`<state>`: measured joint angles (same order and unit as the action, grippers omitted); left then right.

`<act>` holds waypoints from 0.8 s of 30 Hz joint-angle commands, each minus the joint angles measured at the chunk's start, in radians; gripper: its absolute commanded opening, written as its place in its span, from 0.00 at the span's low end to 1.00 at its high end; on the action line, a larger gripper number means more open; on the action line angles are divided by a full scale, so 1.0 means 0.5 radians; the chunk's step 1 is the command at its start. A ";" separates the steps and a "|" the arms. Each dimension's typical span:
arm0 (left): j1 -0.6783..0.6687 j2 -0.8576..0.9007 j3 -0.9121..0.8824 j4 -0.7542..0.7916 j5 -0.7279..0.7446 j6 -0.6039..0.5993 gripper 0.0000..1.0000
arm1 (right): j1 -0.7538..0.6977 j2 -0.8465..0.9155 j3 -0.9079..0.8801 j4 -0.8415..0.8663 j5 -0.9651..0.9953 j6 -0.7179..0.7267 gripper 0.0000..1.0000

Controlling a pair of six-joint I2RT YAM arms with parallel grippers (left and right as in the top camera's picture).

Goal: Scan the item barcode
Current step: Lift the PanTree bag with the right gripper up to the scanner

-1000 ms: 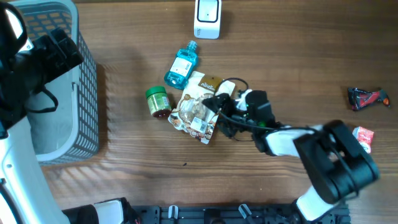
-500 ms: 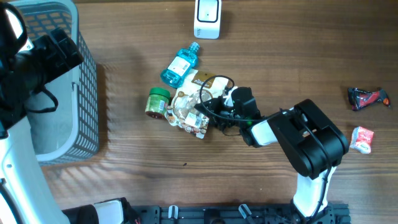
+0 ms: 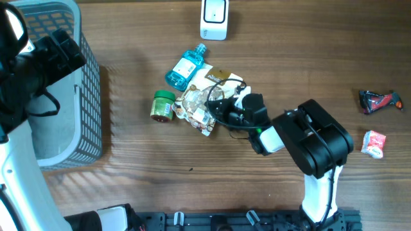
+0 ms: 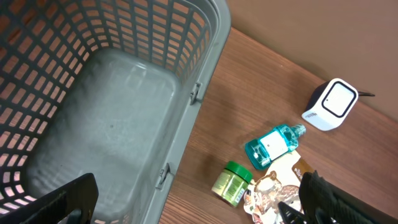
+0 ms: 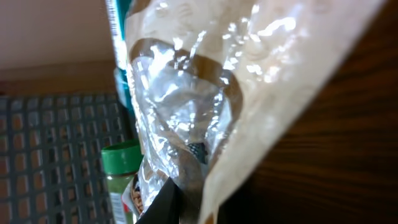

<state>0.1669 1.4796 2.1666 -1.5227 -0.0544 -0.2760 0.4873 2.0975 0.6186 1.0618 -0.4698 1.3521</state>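
The item is a cream snack bag with a clear window, lying mid-table between a blue bottle and a green-lidded jar. My right gripper is shut on the bag's right edge. In the right wrist view the bag fills the frame, pinched at the bottom beside a dark finger. I cannot make out a barcode. The white scanner stands at the far edge. My left gripper hangs open above the basket's rim, holding nothing.
A grey mesh basket takes up the left side. A red-black packet and a small red-white packet lie at the far right. The left wrist view also shows the scanner, bottle and jar.
My right gripper has closed on the snack bag, and its arm has swung in closer to it. The bag has shifted and crumpled slightly. The left arm has not moved.
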 commanded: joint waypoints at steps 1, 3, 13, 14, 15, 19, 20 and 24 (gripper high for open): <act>0.016 0.005 0.017 0.004 0.010 -0.002 1.00 | -0.020 -0.050 -0.008 0.137 -0.109 -0.133 0.05; 0.016 0.005 0.017 0.004 0.009 -0.002 1.00 | -0.032 -0.126 -0.008 0.121 -0.145 -0.177 0.05; 0.016 0.005 0.017 0.004 0.010 -0.003 1.00 | -0.121 -1.183 -0.008 -0.699 -0.143 -0.484 0.05; 0.016 0.005 0.017 0.004 0.009 -0.002 1.00 | -0.121 -1.352 -0.008 -0.878 -0.076 -0.557 0.05; 0.016 0.005 0.017 0.004 0.009 -0.002 1.00 | -0.121 -1.447 -0.008 -0.982 -0.027 -0.587 0.05; 0.016 0.005 0.017 0.004 0.010 -0.003 1.00 | -0.121 -2.049 -0.008 -1.642 0.323 -0.615 0.05; 0.016 0.005 0.017 0.004 0.010 -0.002 1.00 | -0.121 -2.202 -0.008 -1.801 0.394 -0.632 0.05; 0.016 0.005 0.017 0.004 0.010 -0.002 1.00 | -0.121 -2.527 -0.008 -2.129 0.565 -0.729 0.05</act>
<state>0.1669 1.4803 2.1666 -1.5227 -0.0540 -0.2760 0.4282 0.9108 0.6121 0.0605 -0.3016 1.0382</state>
